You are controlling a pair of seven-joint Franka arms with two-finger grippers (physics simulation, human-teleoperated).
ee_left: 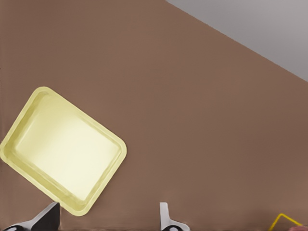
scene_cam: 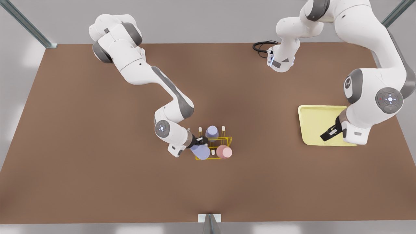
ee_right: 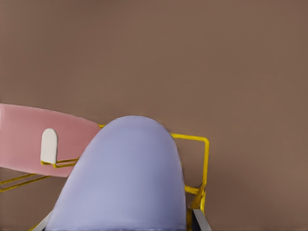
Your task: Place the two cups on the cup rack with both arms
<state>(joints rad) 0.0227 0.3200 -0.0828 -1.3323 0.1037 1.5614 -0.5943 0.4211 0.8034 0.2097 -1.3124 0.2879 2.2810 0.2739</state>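
Two white Franka arms work over a brown surface [scene_cam: 97,169]. Pale-yellow rimmed tray [scene_cam: 312,113] lies flat on the front view's right; left tool [scene_cam: 330,132] hangs over it, fingers [ee_left: 164,216] spread wide, holding nothing. Bright-yellow wire cup rack [scene_cam: 227,140] stands near mid-surface, white-tipped pegs upright. Right tool [scene_cam: 200,141] is at the rack's edge on the front view's left, clamped on the lavender-blue cup [scene_cam: 201,151], which fills the space between its fingers in the right wrist view; cup is at the rack's near corner, and whether it is seated on a peg cannot be told. Salmon pink cup [scene_cam: 224,151] sits on the rack just beside it. Third lavender tumbler [scene_cam: 212,132] sits on the rack's far side. Black cable [scene_cam: 261,47] loops by the far edge.
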